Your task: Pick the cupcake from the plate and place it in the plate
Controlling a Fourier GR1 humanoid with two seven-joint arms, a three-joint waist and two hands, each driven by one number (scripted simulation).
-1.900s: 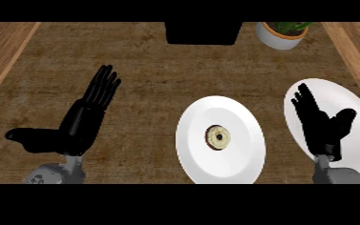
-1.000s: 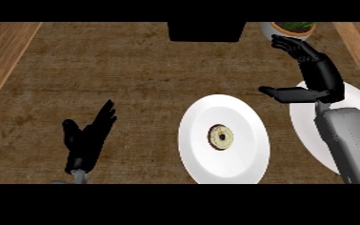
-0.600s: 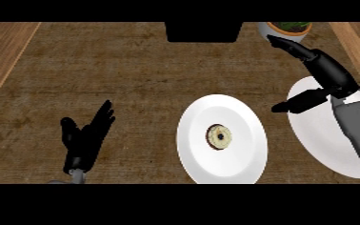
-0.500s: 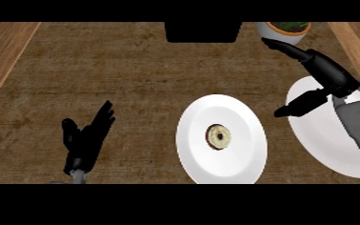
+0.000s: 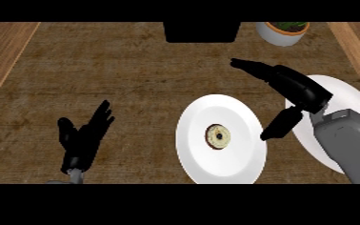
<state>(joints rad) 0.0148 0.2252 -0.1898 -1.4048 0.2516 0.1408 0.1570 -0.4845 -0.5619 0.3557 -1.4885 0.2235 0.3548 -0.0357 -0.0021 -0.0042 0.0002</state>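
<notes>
The cupcake [image 5: 218, 136], seen from above as a small brown and cream disc, sits in the middle of a white plate [image 5: 193, 145] at the lower centre. A second white plate [image 5: 340, 90] lies at the right edge, partly hidden by my right forearm. My right hand [image 5: 299, 88] hovers open above and to the right of the cupcake's plate, fingers stretched to the upper left, thumb pointing down toward the plate's right rim. It holds nothing. My left hand [image 5: 84, 140] rests open at the lower left, fingers up.
A black box [image 5: 202, 31] stands at the back centre and a potted plant [image 5: 283, 31] in a white pot at the back right. Light wooden borders [image 5: 14, 47] run along the left and right sides of the dark counter.
My right hand has swung left, from over the right plate toward the cupcake's plate, with its thumb now beside that plate's right rim. The left hand has stayed low at the lower left.
</notes>
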